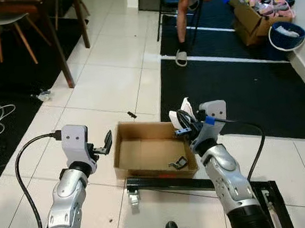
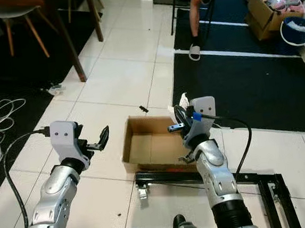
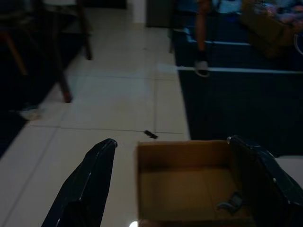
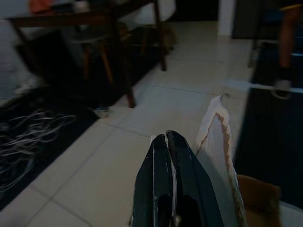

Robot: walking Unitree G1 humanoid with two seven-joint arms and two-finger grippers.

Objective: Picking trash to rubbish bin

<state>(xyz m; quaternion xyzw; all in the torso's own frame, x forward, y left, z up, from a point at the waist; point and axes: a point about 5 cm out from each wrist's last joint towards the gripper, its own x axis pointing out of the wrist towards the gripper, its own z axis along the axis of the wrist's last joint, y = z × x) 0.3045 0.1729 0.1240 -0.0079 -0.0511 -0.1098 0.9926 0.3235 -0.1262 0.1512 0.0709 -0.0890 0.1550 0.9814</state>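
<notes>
White floor tiles carry the things nearest the robot, with a dark carpet running along the robot's right. Nearest the robot, a black metal frame on small castors lies on the tiles, just in front of an open shallow brown cardboard box that serves as the rubbish bin.

The left tool hovers beside the box's left wall with its two black fingers spread wide and nothing between them. The right tool is in the air short of the box, its fingers pressed together on a crumpled white paper scrap with a brownish edge. The scrap is held in the air there and hangs beside the fingers; its long axis runs roughly along them, upright, with its top end pointing up and away from the robot.

Inside the box, a small dark curled bit of litter lies near the right wall, so some trash seems binned already. The white scrap is not yet over the box and, by my reading, needs carrying there before releasing. A small black strip remains on the tiles just beyond the box, and a crumpled clear wrapper lies by a wooden table leg further off. Beyond, a person's leg in a slipper stands on the carpet.
</notes>
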